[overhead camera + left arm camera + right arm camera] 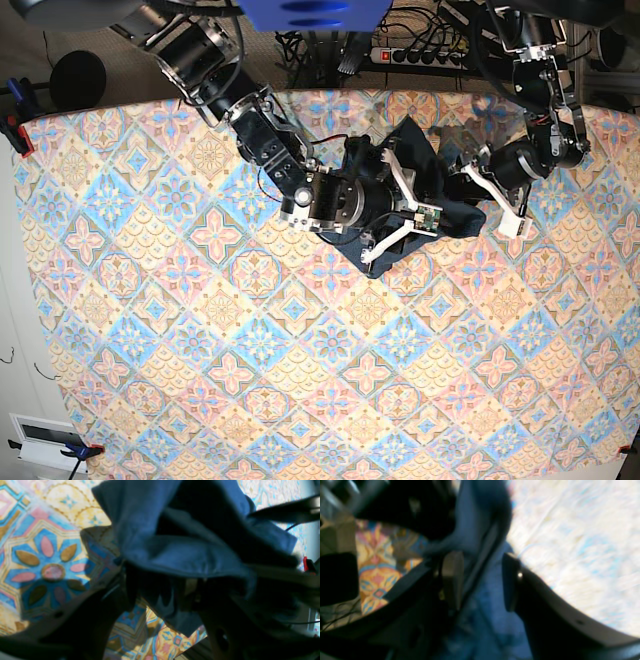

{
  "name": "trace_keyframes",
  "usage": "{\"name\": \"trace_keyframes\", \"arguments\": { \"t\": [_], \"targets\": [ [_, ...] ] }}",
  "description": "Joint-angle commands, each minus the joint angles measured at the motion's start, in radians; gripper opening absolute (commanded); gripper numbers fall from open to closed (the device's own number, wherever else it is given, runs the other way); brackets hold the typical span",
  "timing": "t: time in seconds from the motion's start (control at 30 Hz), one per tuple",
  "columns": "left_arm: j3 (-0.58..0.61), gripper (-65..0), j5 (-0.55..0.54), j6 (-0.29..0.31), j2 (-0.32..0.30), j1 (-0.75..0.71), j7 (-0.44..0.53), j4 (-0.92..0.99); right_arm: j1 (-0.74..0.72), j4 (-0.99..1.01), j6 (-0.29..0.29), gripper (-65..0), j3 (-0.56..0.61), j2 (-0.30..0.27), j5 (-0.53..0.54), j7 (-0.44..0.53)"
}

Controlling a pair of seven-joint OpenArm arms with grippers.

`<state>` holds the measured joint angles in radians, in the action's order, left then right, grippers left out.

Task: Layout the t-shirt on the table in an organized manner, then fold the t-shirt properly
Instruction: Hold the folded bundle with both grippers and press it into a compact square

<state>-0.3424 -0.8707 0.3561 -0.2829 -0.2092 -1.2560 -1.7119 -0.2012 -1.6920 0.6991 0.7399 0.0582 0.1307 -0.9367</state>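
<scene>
The dark navy t-shirt (pixel 425 190) sits bunched in a small heap near the far edge of the table (pixel 200 380), toward its far right corner in the base view, nowhere near spread out. The heap lies between the 2 grippers, so the layout stage looks barely begun.

The right gripper (pixel 400 205) reaches in from the heap's left. In its wrist view the jaws stand apart with navy cloth running through the gap, 1 finger (pixel 511 582) clear of the fabric; I judge it open, not clamping.

The left gripper (pixel 492 190) sits at the heap's right side, touching or nearly touching the cloth. Its wrist view shows a fold of the t-shirt (pixel 190 555) draped over dark finger shapes, but blur hides whether the jaws pinch it; I cannot tell.

The heap's long axis is unclear, roughly from the far edge toward the near one. Both arms are equally close, on opposite sides, which suits pulling the cloth apart left and right.
</scene>
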Motion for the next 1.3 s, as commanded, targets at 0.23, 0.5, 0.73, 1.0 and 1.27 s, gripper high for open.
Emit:
{"name": "trace_keyframes", "arguments": {
  "t": [0.23, 0.5, 0.73, 1.0, 1.27],
  "targets": [
    [-0.004, -41.4, -0.095, 0.008, -0.057, -0.101, 0.003, -0.153, 0.050, -0.092, -0.001, -40.3, -0.207, 0.009, 0.114, 0.023],
    [-0.033, -41.4, -0.242, 0.062, -0.092, -0.217, 0.009, -0.284, 0.047, 0.119, -0.001, -44.5, -0.412, 0.009, 0.163, 0.071],
    [-0.022, -41.4, -0.272, 0.064, 0.009, -0.163, 0.008, -0.273, 0.045, 0.240, -0.001, -55.5, -0.411, 0.009, 0.162, 0.063],
    [0.161, -41.4, 0.006, 0.057, 0.044, -0.083, 0.011, -0.147, 0.047, 0.240, -0.001, -56.0, -0.317, -0.054, 0.162, 0.061],
    [0.191, -41.4, 0.253, 0.057, -0.014, -0.088, 0.011, -0.144, 0.045, 0.241, -0.001, -56.0, -0.369, -0.090, 0.162, 0.061]
  ]
}}
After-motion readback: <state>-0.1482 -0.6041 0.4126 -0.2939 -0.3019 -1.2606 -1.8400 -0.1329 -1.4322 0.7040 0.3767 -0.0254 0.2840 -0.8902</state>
